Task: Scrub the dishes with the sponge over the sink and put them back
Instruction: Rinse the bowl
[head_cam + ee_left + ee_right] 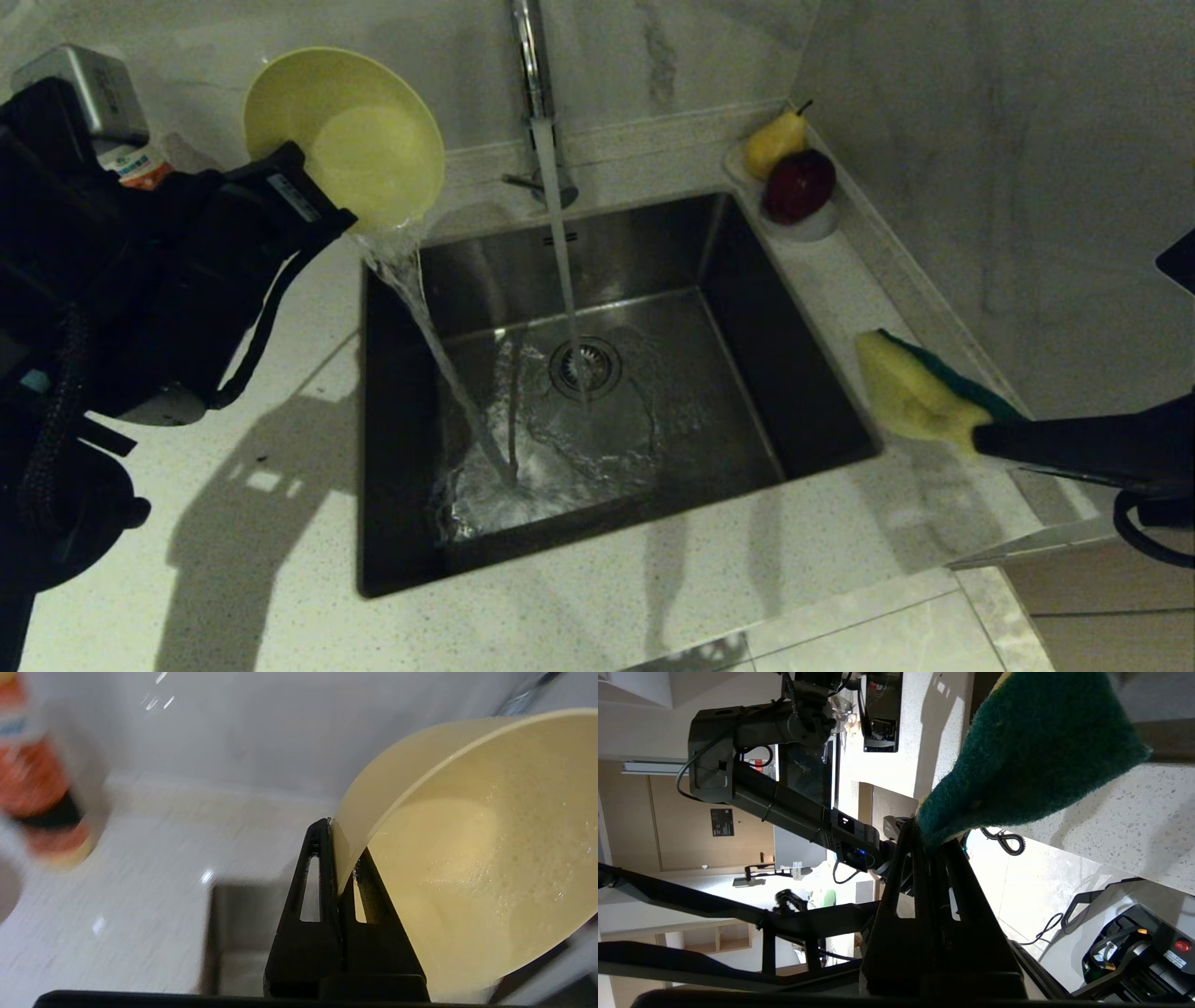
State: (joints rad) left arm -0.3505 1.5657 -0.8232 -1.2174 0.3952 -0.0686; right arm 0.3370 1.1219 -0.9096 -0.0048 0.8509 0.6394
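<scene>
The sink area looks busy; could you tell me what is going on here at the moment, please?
The left gripper is shut on the rim of the yellow bowl, tipped above the back left corner of the sink so water pours from it into the basin. The tap is running onto the drain. The right gripper holds the sponge above the counter to the right of the sink. A small white dish of fruit sits at the back right corner.

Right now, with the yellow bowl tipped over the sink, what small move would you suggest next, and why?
Probably hold the yellow bowl tilted a moment longer in the left gripper: water is pouring from its rim into the sink. The right gripper holds the sponge aside.
</scene>
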